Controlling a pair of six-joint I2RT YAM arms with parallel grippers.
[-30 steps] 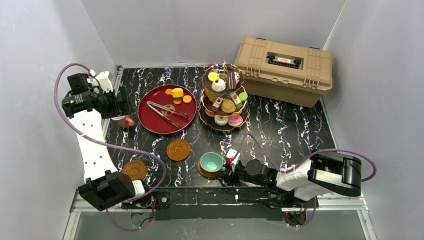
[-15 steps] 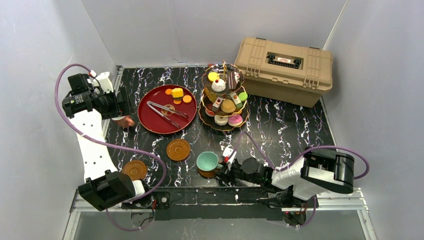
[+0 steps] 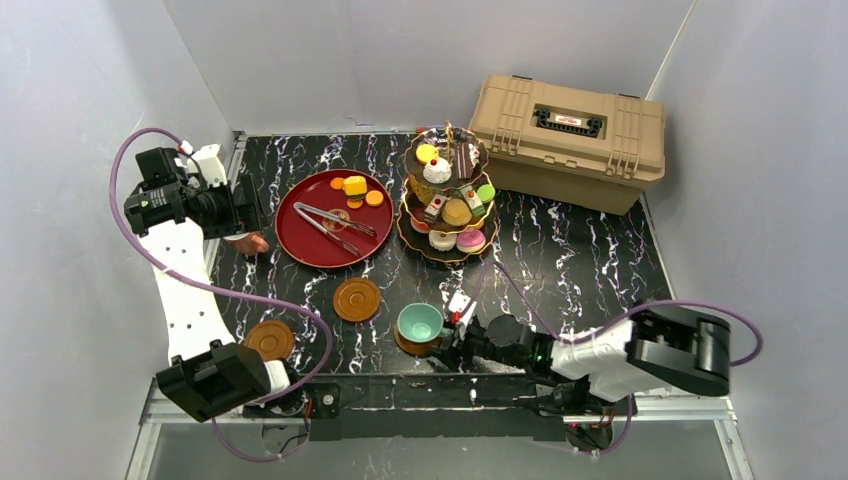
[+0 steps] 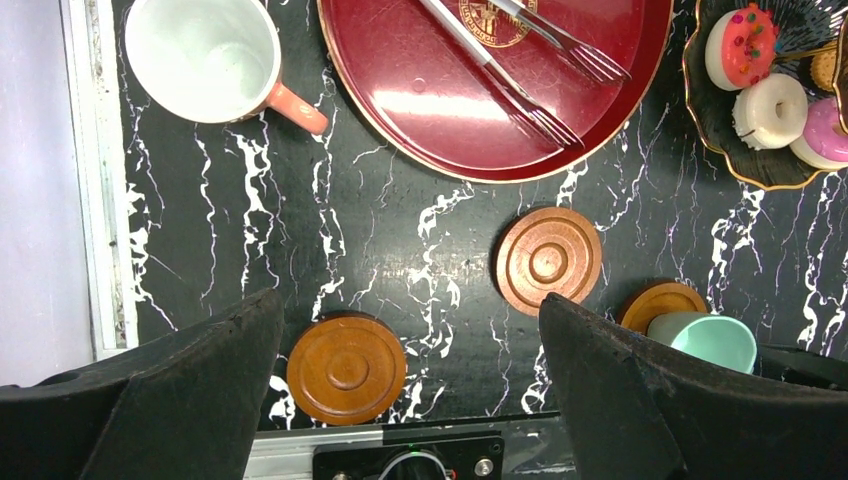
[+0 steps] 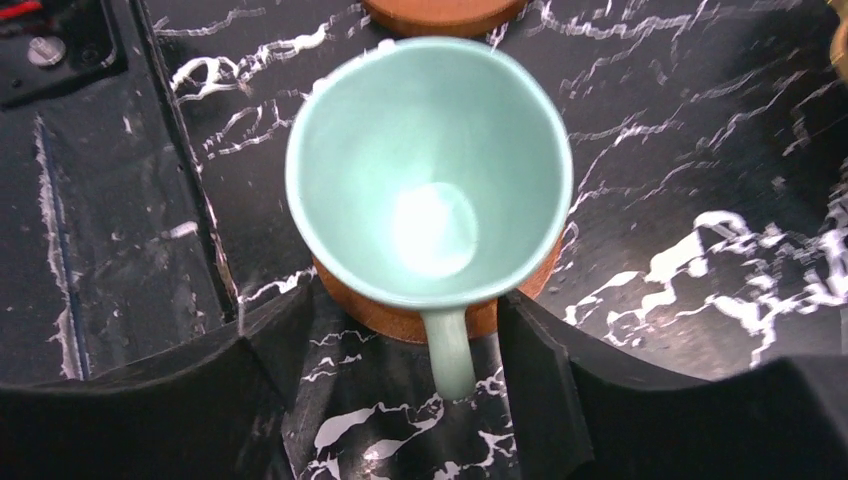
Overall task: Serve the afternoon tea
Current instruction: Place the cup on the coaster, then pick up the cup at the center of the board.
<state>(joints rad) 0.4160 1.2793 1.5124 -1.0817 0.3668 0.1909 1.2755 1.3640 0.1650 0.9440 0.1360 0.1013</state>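
I am judging the teal cup [image 5: 430, 170] step nearly done: it is sitting on a saucer [image 4: 652, 298] near the front edge, my right gripper [image 5: 400, 330] is straddling its handle, jaws apart and untouching, calling for a straight retreat without nudging it.

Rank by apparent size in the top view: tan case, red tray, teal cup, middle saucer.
1. tan case
2. red tray
3. teal cup and middle saucer: about alike, so unranked.
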